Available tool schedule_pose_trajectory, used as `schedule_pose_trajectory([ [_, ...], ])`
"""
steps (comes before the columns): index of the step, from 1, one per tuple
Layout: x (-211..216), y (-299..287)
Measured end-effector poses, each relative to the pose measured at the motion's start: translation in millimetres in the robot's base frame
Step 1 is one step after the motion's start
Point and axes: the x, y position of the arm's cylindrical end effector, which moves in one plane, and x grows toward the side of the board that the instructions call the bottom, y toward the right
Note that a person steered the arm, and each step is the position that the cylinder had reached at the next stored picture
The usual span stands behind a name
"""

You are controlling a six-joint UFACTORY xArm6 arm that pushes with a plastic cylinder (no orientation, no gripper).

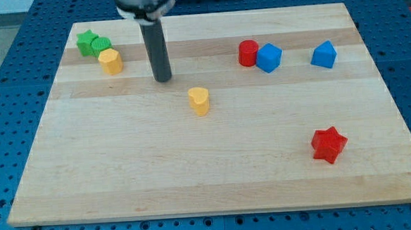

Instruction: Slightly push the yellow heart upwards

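- Camera view, starting at the view's left: you had a green star block (85, 42) near the top-left corner of the wooden board (194, 172), with a second green block (101, 45) touching its right side; its shape could not be made out.
- Just below and right of those sat a yellow hexagon block (110, 61), touching the second green block.
- Further right, your rod (158, 50) came down from the view's top, and my tip (163, 79) rested on the board. It is a plain rod with nothing to spread or pinch, and it touched no block.
- The yellow heart (199, 100) stood just below and to the right of my tip, near it but apart, roughly at the board's middle.
- To the right along the upper part, you had a red cylinder (248, 53) touching a blue block (269, 57).
- Another blue block (323, 54) sat apart, further right.
- A red star block (329, 144) lay alone toward the lower right.
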Motion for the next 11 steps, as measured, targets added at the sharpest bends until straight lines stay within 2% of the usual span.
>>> schedule_pose_trajectory([
  [1,9,-21],
  [3,191,-4],
  [4,174,60],
  [5,99,71],
  [6,99,71],
  [7,55,71],
  [8,54,71],
  [9,105,91],
  [10,94,152],
  [11,62,165],
])
